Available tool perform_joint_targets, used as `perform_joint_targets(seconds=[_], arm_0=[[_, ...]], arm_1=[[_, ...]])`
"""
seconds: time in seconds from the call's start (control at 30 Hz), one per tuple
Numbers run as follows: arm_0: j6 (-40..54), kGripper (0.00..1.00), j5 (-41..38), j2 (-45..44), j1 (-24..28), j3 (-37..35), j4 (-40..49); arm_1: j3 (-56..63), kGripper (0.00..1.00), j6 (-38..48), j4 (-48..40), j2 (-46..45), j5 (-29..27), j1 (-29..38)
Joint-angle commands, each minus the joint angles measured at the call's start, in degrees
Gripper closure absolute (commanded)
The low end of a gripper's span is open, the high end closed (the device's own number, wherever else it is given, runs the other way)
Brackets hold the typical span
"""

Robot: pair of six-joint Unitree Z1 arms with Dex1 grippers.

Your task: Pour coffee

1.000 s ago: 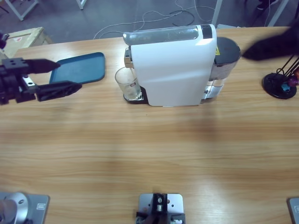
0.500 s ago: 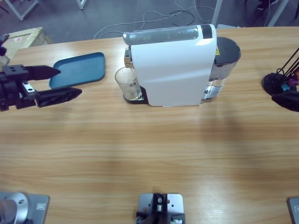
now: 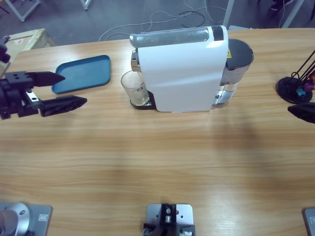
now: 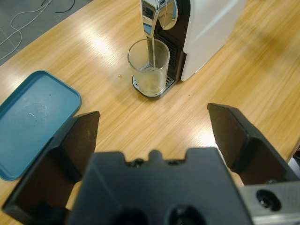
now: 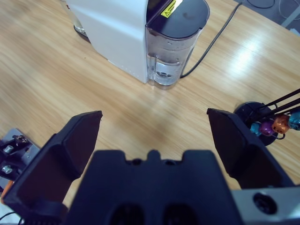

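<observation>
Coffee (image 4: 151, 84): a shallow layer is seen in the glass (image 4: 149, 68) under the spout (image 4: 151, 16).
Left gripper (image 3: 59, 88): jaws held wide, empty.
Right gripper (image 5: 154, 136): jaws held wide, empty.
Left to do: filling judged barely begun.

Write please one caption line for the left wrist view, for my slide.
Open left gripper faces a glass filling with coffee under the machine's spout, blue tray beside.

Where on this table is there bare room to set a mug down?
The wide wooden stretch in front of the coffee machine is bare. The blue tray is empty too. It is crowded around the glass under the spout and near the capsule stand.
</observation>
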Motion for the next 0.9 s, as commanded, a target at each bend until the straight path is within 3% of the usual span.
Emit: perform_joint_targets(seconds=[0.03, 0.9], arm_0=[[1.87, 0.0, 0.29, 2.56, -0.57, 0.95, 0.88], [4.6, 0.0, -0.06, 2.65, -0.57, 0.33, 0.79]], arm_1=[[2.36, 0.0, -0.61, -0.9, 0.35, -0.65, 0.58], [3.13, 0.0, -0.6, -1.34, 0.65, -0.4, 0.62]])
